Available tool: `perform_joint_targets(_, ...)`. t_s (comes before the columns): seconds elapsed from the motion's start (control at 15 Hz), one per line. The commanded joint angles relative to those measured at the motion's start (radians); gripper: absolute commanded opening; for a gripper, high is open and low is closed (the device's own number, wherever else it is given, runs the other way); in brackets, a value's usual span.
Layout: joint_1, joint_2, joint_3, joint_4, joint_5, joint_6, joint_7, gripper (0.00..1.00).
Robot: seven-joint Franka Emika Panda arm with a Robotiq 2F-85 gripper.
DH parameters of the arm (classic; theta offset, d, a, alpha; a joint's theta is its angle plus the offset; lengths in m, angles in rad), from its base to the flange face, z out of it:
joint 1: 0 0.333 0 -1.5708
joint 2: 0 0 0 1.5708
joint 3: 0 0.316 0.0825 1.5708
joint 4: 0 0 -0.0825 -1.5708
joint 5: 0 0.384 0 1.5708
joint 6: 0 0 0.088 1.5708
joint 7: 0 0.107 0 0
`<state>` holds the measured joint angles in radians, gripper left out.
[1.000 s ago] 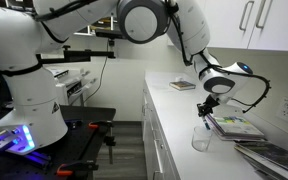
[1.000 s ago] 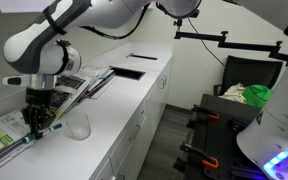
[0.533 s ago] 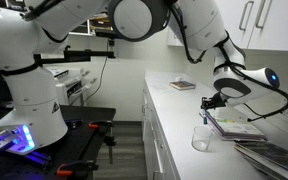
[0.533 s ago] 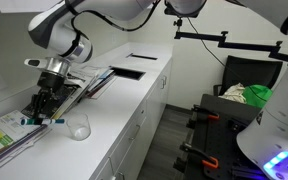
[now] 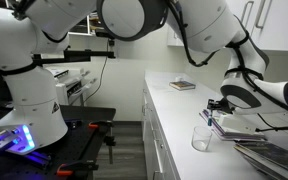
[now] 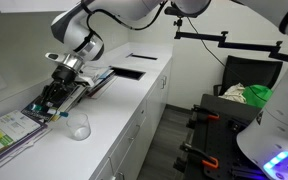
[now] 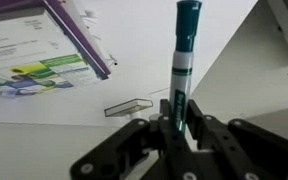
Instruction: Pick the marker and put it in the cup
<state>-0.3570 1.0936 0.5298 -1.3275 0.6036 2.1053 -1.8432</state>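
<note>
My gripper [image 7: 179, 125] is shut on the marker [image 7: 182, 70], which has a white body, a green band and a blue-green end that sticks out past the fingers. In both exterior views the gripper [image 5: 216, 107] [image 6: 56, 98] hangs above the white counter, over the magazines. The clear cup [image 5: 201, 138] [image 6: 79, 124] stands upright and empty on the counter, just below and beside the gripper. The cup does not show in the wrist view.
Magazines and papers [image 5: 240, 128] [image 6: 12, 130] [image 7: 29, 55] lie spread on the counter by the wall. A flat dark tray [image 6: 127, 72] and a small book [image 5: 182, 85] lie further along. The counter's edge [image 6: 119, 125] runs close to the cup.
The gripper has risen from the counter with the marker in it and swung along the counter. The cup has not moved.
</note>
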Motion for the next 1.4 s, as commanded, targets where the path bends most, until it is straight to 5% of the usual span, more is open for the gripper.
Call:
perform_joint_targets(0.0, -0.025, -0.007, -0.015, -0.022, 0.082, -0.033, -0.096, 0.05)
perform_joint_targets(0.47, -0.061, 0.007, -0.064, -0.038, 0.206, -0.148, -0.223, 0.05)
perform_joint_targets(1.33, -0.001, 0.015, -0.204, -0.048, 0.328, -0.257, -0.280, 0.06)
